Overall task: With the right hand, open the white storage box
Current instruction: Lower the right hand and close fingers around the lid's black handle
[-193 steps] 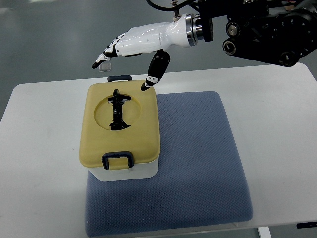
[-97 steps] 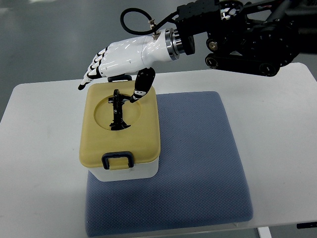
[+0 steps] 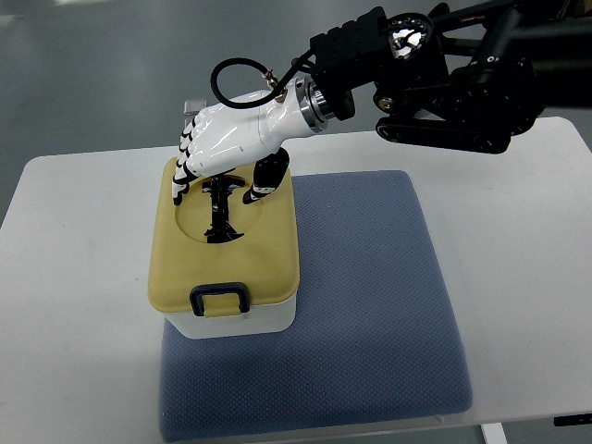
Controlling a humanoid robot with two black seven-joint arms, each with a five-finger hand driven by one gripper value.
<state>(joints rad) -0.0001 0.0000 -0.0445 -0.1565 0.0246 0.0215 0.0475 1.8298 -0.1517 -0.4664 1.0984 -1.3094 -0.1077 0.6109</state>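
Since the earlier frames the right hand (image 3: 222,153) has swung left and dropped, from above the back edge of the box to a place over the round hollow in the lid. In the top view, its arm (image 3: 444,69) comes in from the upper right, black and bulky, with a cable looped near the wrist. The white hand is arched over the rear of the lid (image 3: 225,240), its fingers (image 3: 183,171) curling down at the left side of the hollow and the black-tipped thumb (image 3: 264,176) pointing down at the right. The black handle (image 3: 220,211) in the hollow lies between them; the hand is partly closed around that space, but whether it touches the handle cannot be told. The box (image 3: 242,319) is white below, with a yellow lid still on, and a dark latch (image 3: 218,299) at the front. It stands on the left part of a blue mat (image 3: 370,305), which lies on a white table (image 3: 74,277)
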